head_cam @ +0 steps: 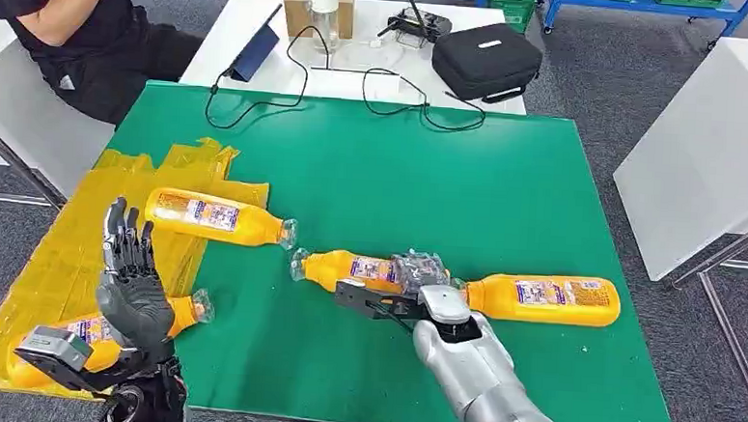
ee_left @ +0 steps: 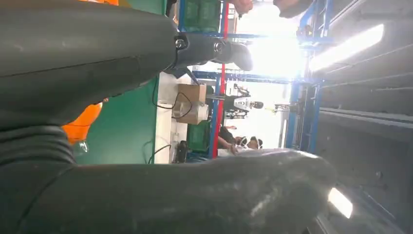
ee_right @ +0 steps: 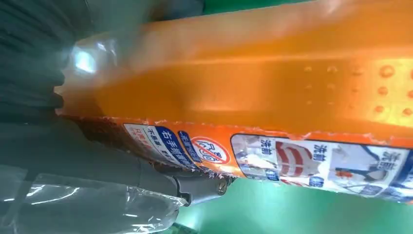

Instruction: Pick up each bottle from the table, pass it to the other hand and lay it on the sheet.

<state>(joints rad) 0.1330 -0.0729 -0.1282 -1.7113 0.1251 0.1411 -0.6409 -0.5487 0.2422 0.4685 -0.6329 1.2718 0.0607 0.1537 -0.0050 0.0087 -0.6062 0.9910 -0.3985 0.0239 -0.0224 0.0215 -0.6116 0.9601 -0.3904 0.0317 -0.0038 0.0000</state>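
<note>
Bottle (head_cam: 348,268) lies on the table, gripped by right hand (head_cam: 407,288).

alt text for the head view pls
The right hand grips an orange bottle lying on the green table. The left hand is raised open over a yellow sheet holding two bottles.

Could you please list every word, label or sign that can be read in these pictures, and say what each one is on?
Label of the orange bottle that the right robot hand holds: Chinese print and a red prohibition sign, too blurred to quote.
Labels of the other three orange bottles: too small to read.
Black case: a small white mark, unreadable.
</note>
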